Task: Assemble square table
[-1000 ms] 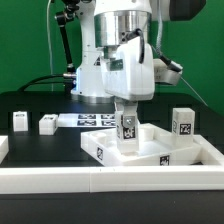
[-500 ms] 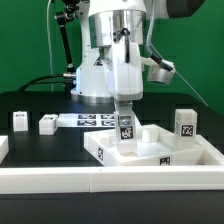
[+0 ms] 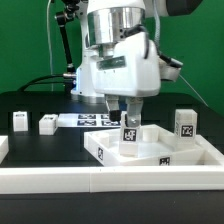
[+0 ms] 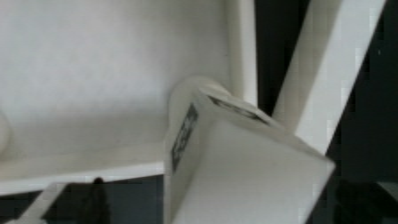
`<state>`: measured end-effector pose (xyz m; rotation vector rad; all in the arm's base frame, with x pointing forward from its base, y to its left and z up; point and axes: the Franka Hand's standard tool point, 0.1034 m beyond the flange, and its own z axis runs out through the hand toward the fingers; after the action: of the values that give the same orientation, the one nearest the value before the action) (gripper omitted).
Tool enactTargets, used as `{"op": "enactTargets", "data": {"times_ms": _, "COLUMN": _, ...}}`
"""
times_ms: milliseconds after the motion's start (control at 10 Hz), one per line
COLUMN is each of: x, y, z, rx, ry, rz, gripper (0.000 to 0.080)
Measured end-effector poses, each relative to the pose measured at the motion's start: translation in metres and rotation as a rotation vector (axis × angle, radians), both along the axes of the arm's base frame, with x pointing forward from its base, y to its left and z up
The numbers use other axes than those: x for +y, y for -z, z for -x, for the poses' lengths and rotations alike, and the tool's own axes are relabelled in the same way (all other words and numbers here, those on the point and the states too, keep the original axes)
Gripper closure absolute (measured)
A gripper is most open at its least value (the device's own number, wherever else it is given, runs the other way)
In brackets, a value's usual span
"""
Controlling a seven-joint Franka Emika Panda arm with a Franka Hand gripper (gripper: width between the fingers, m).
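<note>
The square table top [image 3: 150, 152] lies flat on the black board, recessed face up, with a tag on its front edge. One white tagged leg peg [image 3: 129, 134] stands upright in it at the front corner. My gripper [image 3: 122, 108] hangs just above that peg, open, its fingers spread to either side of the peg's top and holding nothing. In the wrist view the same leg peg [image 4: 240, 165] fills the foreground, with the top's recessed face [image 4: 98, 80] behind it. My fingertips are not clear in that view.
Another leg peg [image 3: 183, 122] stands at the exterior view's right and two more [image 3: 20, 120] [image 3: 47, 124] at its left. The marker board [image 3: 88, 120] lies behind the top. A long white rail [image 3: 100, 182] borders the front.
The gripper was shut on the leg peg and has now opened and let it go. The hand has also turned a little. The peg stays upright in the top.
</note>
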<state>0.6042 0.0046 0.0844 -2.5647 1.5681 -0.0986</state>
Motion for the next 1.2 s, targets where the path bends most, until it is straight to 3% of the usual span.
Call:
{"op": "enactTargets", "data": {"times_ms": 600, "x": -0.0024, "y": -0.0004, "z": -0.0056, "rx": -0.022, "ry": -0.398, "rz": 0.044, "gripper": 0.0151}}
{"op": "enactTargets", "data": {"times_ms": 800, "x": -0.0019, "y": -0.001, "z": -0.0059, "rx": -0.003, "ry": -0.634, "rz": 0.097, "gripper": 0.0151}}
{"op": "enactTargets", "data": {"times_ms": 1200, "x": -0.0029, "y": -0.0018, "z": -0.0065, "rx": 0.014, "ry": -0.937, "rz": 0.133, "gripper": 0.0151}}
